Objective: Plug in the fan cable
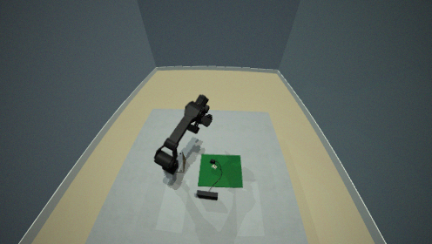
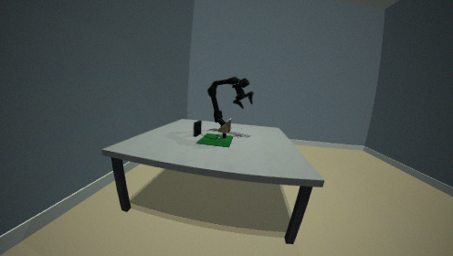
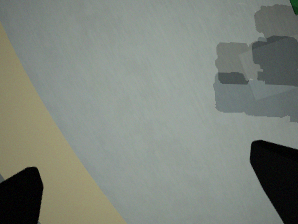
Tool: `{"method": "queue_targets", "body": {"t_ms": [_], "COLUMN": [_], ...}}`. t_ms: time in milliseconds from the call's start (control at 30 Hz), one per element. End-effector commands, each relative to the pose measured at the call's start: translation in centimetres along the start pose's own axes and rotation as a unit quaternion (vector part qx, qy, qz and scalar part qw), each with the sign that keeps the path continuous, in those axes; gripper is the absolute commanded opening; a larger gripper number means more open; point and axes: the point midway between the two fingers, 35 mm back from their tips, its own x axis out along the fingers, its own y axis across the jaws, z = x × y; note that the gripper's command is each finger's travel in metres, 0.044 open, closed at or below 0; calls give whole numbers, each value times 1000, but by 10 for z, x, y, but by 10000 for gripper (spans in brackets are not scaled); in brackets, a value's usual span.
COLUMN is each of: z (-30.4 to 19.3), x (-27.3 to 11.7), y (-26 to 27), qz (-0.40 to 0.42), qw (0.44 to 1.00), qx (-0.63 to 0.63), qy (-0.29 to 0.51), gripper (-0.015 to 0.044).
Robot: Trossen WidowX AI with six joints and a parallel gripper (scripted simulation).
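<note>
The green board [image 1: 232, 175] [image 2: 221, 144] [image 3: 295, 5] lies flat on the table; only its corner shows in the wrist view. A small black plug [image 1: 212, 161] [image 2: 224, 135] stands on it, close beside a small pale part [image 1: 214, 166] that looks like the header. Too small to tell how the plug sits. The thin dark cable [image 1: 221, 172] curves from the plug to the black fan [image 1: 207, 195] [image 2: 197, 128], which stands beside the board. My gripper [image 1: 201, 125] [image 2: 247, 104] [image 3: 147, 167] is open and empty, high above the table and away from the board, touching nothing.
A tan and white tilted plate [image 1: 183, 163] [image 2: 226, 126] stands between the arm's base and the board. The grey table [image 1: 131, 200] [image 2: 160, 148] [image 3: 130, 100] ends at an edge on the left of the wrist view, with tan floor [image 3: 25, 115] beyond. Arm shadows fall on the table.
</note>
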Motion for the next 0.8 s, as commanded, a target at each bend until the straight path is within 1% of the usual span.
{"method": "queue_targets", "body": {"t_ms": [0, 200, 300, 500, 567, 667, 767], "z": [46, 120, 143, 145, 146, 153, 159], "x": [9, 17, 16, 16, 22, 45, 75], "y": [-34, -108, -138, -140, -143, -153, -171], "qz": [-67, -204, -257, -261, -260, -260, -260], "qw": [997, 976, 963, 962, 962, 962, 962], "qx": [-2, -21, -35, -36, -36, -36, -36], "qy": [-35, -72, -75, -75, -75, -75, -76], "gripper": [440, 440, 440, 440, 440, 440, 440]}}
